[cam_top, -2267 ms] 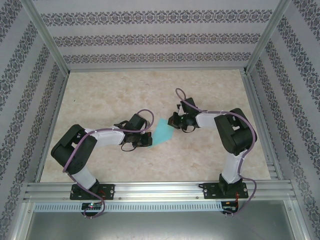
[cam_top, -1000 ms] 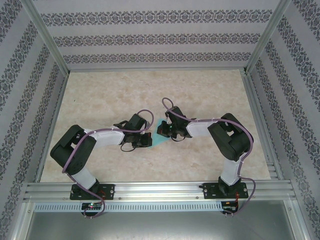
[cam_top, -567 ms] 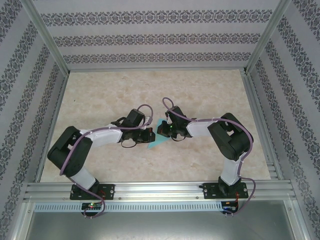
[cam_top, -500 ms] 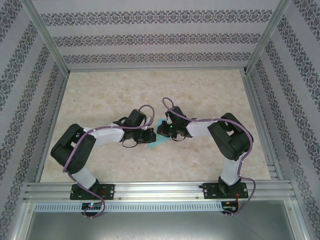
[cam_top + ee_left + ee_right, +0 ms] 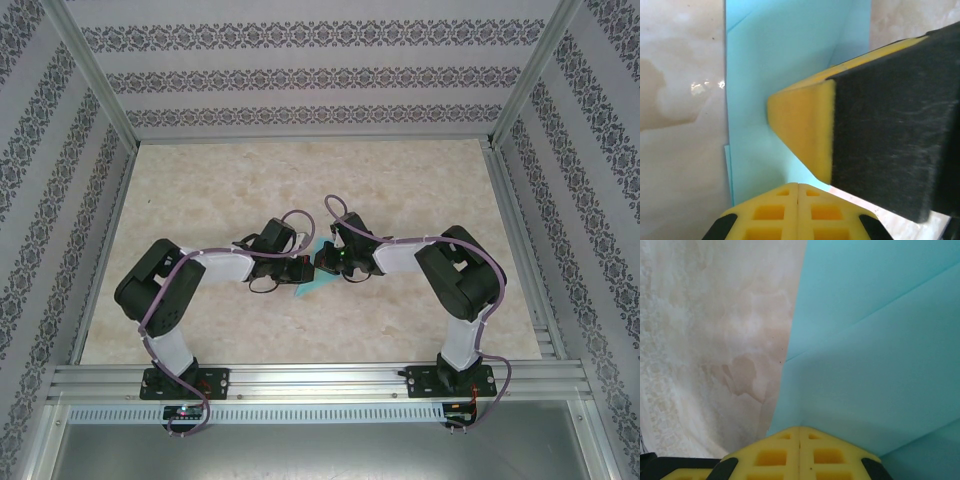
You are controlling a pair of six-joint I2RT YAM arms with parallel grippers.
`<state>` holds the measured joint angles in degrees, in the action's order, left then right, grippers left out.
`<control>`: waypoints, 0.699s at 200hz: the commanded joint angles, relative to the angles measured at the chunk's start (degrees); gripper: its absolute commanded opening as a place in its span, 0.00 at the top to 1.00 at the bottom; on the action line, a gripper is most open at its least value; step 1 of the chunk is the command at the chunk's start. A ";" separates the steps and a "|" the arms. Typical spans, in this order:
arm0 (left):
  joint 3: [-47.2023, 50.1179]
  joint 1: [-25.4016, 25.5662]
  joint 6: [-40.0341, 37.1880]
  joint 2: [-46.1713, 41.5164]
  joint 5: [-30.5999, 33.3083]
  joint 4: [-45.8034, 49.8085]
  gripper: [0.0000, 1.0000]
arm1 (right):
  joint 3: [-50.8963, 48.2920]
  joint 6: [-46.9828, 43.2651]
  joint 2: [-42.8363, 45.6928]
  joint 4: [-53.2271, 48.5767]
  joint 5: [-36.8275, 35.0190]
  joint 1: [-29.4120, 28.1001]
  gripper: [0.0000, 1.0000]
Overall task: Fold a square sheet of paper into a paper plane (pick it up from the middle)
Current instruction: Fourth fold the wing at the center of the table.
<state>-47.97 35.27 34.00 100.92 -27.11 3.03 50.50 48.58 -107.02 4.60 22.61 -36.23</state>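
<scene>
Left claw (image 5: 299,268): jaws together, no gap between its yellow fingertips (image 5: 771,216) in the left wrist view; tips down at the near edge of the paper. I cannot tell whether any paper is caught between them.
Right claw (image 5: 321,262): jaws together as well, yellow fingertips (image 5: 772,457) meeting in 1 seam, set down on the paper.
The 2 claws: nose to nose near the middle of the counter (image 5: 400,190), the right one just at 3 o'clock of the left.
Light-blue paper sheet (image 5: 308,283): flat on the counter beneath both claws, a pointed sliver of it poking out toward 7 o'clock in the top view.
Folds: straight creases and an overlapping layer show across the sheet (image 5: 880,340) in the right wrist view; it is no plain square.
Left wrist view: the right claw's yellow-and-black finger comes in from 3 o'clock and rests on the blue sheet (image 5: 770,50).
Counter surface: pale marbled beige, bare at 9 o'clock of the paper in both wrist views.
</scene>
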 commanded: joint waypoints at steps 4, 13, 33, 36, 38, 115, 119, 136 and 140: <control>-0.63 -0.55 -2.29 2.36 0.37 -1.82 1.00 | -2.61 0.13 -4.31 -5.13 -3.28 -0.03 1.00; -0.40 -0.64 -2.27 2.76 0.69 -1.34 1.00 | -2.60 0.16 -4.40 -5.27 -3.28 0.00 1.00; 0.75 -0.61 -2.71 2.96 1.52 0.03 1.00 | -2.60 0.22 -4.47 -5.90 -3.62 -0.02 1.00; 1.00 -0.63 -2.79 2.92 1.66 0.34 1.00 | -2.56 0.20 -4.49 -6.13 -3.67 0.01 1.00; 1.13 -0.64 -2.84 2.89 1.70 0.50 1.00 | -2.52 0.18 -4.51 -6.26 -3.70 -0.03 1.00; 11.58 -0.63 -2.49 -2.94 0.01 1.55 1.00 | -1.13 -1.03 -5.65 -12.90 -7.11 0.37 1.00; 11.87 -0.63 -2.53 -3.21 0.01 1.61 1.00 | -1.11 -0.99 -5.70 -12.99 -7.26 0.52 1.00; 12.87 -0.61 -2.83 -4.26 -0.15 2.52 1.00 | -1.18 -0.96 -5.66 -13.32 -7.40 0.54 1.00; 13.06 -0.55 -2.97 -4.53 -0.22 2.72 1.00 | -1.13 -0.99 -5.74 -13.39 -7.43 0.59 1.00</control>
<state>-38.98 34.87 32.53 96.79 -26.85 -4.29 51.90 48.38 -107.72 2.55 22.63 -36.34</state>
